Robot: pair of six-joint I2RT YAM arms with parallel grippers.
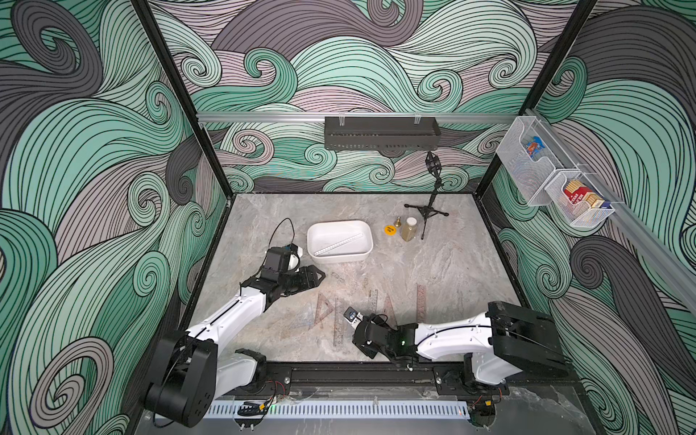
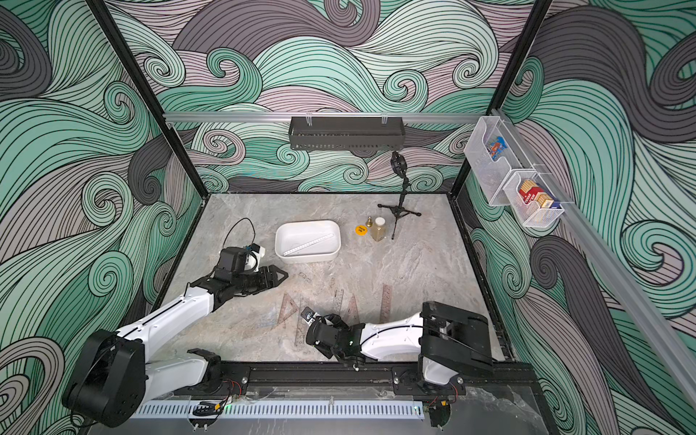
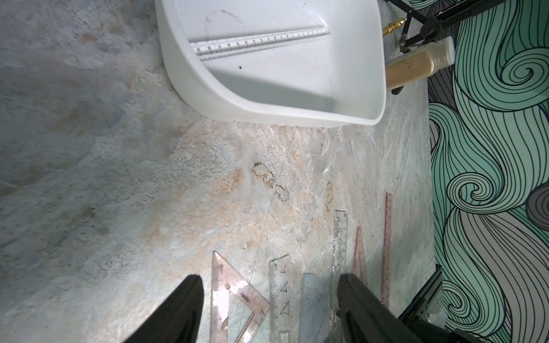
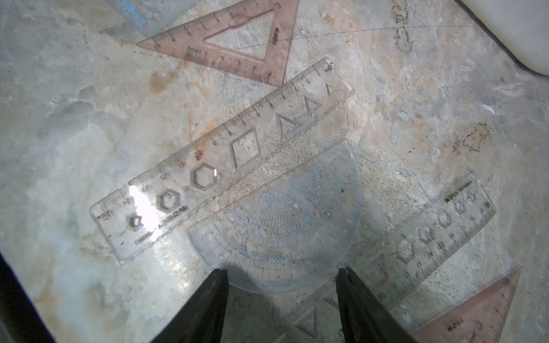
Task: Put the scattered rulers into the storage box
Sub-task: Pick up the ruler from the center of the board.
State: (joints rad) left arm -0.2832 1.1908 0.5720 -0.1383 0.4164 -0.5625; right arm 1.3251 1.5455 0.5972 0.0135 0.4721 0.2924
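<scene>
Rulers (image 1: 420, 301) lie scattered at lower centre of both top views, one ruler (image 1: 339, 244) inside the box (image 1: 341, 259), and we see left gripper (image 3: 269, 277) and right gripper (image 4: 280, 273) spread wide, empty.

Setting: a robot test cell, lab-type, not a home or shop.

Evidence:
- A stone-look tabletop (image 1: 433, 271) is boxed in on three sides by printed swirl-pattern wall panels (image 1: 75, 150) held in black frame posts (image 1: 177, 94).
- The left arm (image 1: 233, 320) and right arm (image 1: 452, 335), both white and black, are mounted on a black base rail (image 1: 357, 373) at the front edge.
- A slotted cable duct (image 1: 339, 410) and loose wiring sit below that rail.
- Aluminium wall rails (image 1: 263, 117) carry a dark perforated tray (image 1: 380, 132) and wire-mesh baskets (image 1: 527, 165).
- A small tripod stand (image 1: 429, 211) stands at the back.
</scene>
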